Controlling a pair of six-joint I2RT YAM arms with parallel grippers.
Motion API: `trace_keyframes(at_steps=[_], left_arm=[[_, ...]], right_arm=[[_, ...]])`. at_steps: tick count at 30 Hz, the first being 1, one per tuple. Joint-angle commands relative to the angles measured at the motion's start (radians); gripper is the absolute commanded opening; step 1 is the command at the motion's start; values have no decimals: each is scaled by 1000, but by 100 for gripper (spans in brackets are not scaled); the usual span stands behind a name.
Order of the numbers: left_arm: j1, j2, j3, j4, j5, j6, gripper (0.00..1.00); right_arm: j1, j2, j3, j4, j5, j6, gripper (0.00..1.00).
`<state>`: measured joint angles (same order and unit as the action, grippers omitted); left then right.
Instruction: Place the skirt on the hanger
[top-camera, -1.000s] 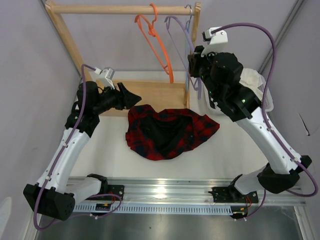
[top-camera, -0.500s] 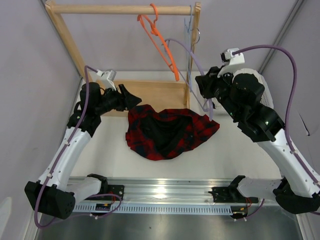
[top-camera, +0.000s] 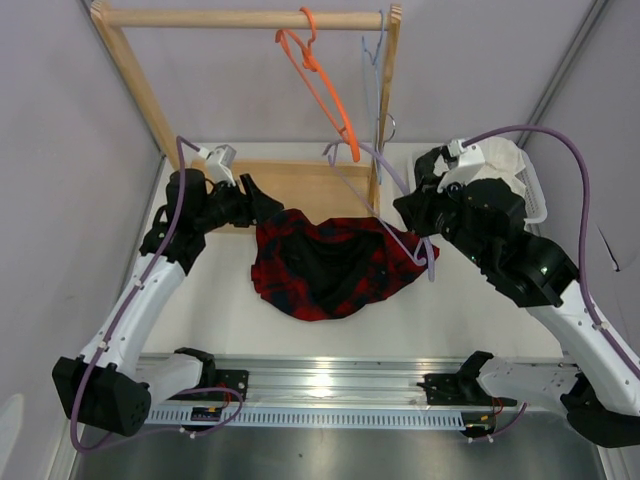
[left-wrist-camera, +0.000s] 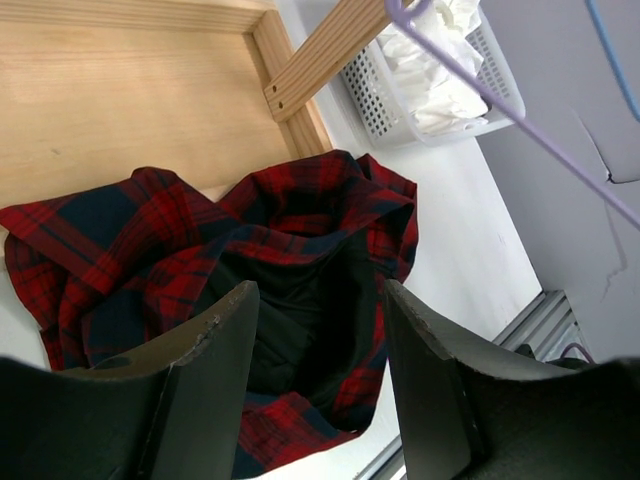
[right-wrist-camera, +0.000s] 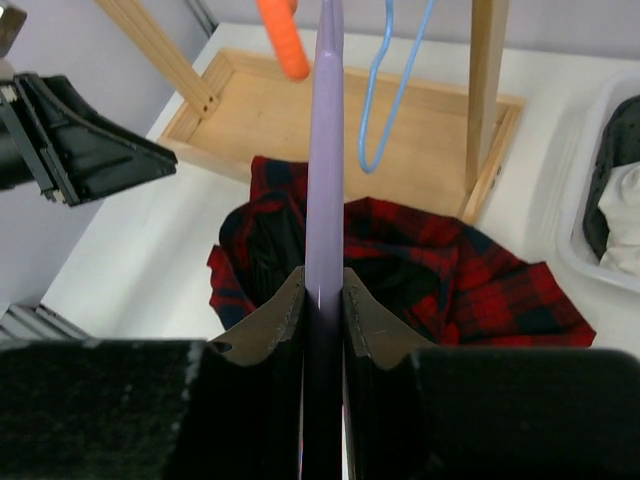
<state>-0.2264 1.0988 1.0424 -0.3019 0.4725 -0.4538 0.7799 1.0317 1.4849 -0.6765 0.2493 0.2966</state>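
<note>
The red and black plaid skirt (top-camera: 335, 262) lies crumpled on the table in front of the wooden rack base; it also shows in the left wrist view (left-wrist-camera: 250, 270) and the right wrist view (right-wrist-camera: 440, 270). My right gripper (top-camera: 415, 222) is shut on the lavender hanger (top-camera: 385, 200), holding it off the rail above the skirt's right part. In the right wrist view the hanger's bar (right-wrist-camera: 324, 150) runs up from between the closed fingers (right-wrist-camera: 283, 320). My left gripper (top-camera: 270, 205) is open and empty, well above the table.
A wooden rack (top-camera: 240, 18) stands at the back with an orange hanger (top-camera: 320, 85) and a pale blue hanger (top-camera: 375, 60) on its rail. A white basket (top-camera: 535, 195) with white fabric sits at the right, behind my right arm.
My right gripper has lifted the lavender hanger off the rail and carried it down and forward over the skirt. My left gripper has lowered slightly toward the skirt.
</note>
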Motion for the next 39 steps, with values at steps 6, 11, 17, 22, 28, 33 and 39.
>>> trace_keyframes(at_steps=[6, 11, 17, 22, 28, 33, 39], left_arm=[[-5, -13, -19, -23, -48, -2, 57], [-5, -14, -56, -29, -72, -16, 57], [-5, -10, -93, -40, -101, -36, 55], [-7, 3, -105, -60, -132, -57, 52], [-24, 19, -125, -94, -175, -65, 49], [-39, 27, -142, -121, -215, -69, 48], [-59, -2, -154, -51, -198, -50, 53]], right_arm=[[18, -119, -144, -11, -65, 87, 0], [22, -214, -248, -3, -110, 118, 0], [24, -307, -328, 15, -183, 122, 0], [24, -363, -390, 35, -226, 118, 0], [22, -407, -437, 66, -295, 111, 0], [24, -418, -472, 83, -326, 110, 0], [24, -426, -520, 153, -383, 111, 0]])
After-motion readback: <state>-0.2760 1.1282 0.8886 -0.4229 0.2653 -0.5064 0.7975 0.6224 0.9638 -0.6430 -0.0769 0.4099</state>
